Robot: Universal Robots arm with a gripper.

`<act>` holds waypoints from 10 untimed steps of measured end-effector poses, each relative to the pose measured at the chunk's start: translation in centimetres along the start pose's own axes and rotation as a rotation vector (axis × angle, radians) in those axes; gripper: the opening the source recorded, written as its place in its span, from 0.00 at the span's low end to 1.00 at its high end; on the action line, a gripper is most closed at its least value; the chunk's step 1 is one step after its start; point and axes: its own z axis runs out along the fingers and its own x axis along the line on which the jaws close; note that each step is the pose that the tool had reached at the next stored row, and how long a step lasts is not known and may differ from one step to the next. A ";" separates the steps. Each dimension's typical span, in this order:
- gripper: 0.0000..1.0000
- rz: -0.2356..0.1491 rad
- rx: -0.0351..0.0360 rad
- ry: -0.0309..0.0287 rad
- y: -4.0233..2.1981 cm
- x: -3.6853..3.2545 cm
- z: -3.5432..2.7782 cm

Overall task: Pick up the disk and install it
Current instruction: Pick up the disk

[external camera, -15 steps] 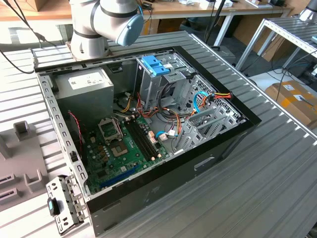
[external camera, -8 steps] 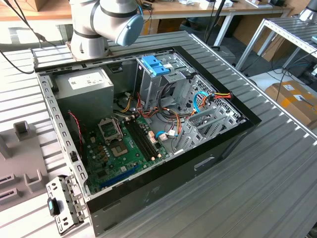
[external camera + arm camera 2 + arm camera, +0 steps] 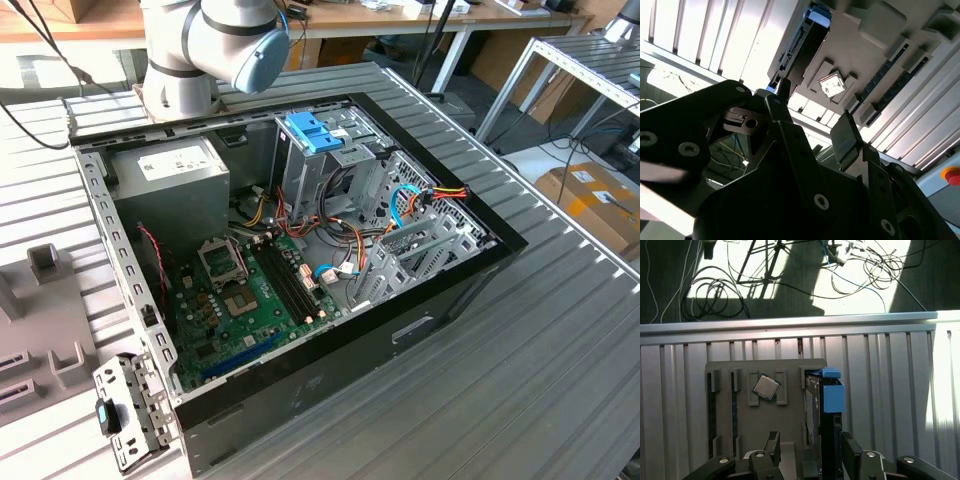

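Disk (image 3: pixel 824 400) stands on edge in grey holder (image 3: pixel 760 422), just beyond spread pincer (image 3: pixel 810 441).

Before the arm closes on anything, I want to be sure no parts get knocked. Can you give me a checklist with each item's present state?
1. The fingers stand apart, gripper open: ok.
2. The disk stands on edge in the grey fixture: ok.
3. In the first wrist view, the disk lines up between the fingers: ok, though nearer one of them.
4. Contact between the fingers and the disk: cannot tell.
5. The processor chip is clear of the fingers: ok, it lies in its own nest beside the disk.
6. A free bay in the computer case: cannot tell.
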 end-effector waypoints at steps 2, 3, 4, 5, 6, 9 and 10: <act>0.60 0.000 0.0002 -0.0001 0.00 -0.05 0.07; 0.60 0.001 0.0001 -0.0001 0.00 -0.07 0.10; 0.60 0.001 0.0000 0.0000 0.00 -0.09 0.13; 0.60 0.001 0.0000 0.0000 0.00 -0.11 0.16; 0.60 0.001 -0.0001 0.0000 0.00 -0.12 0.20; 0.60 0.002 -0.0002 0.0000 0.01 -0.23 0.30; 0.60 0.002 -0.0001 -0.0001 0.02 -0.34 0.35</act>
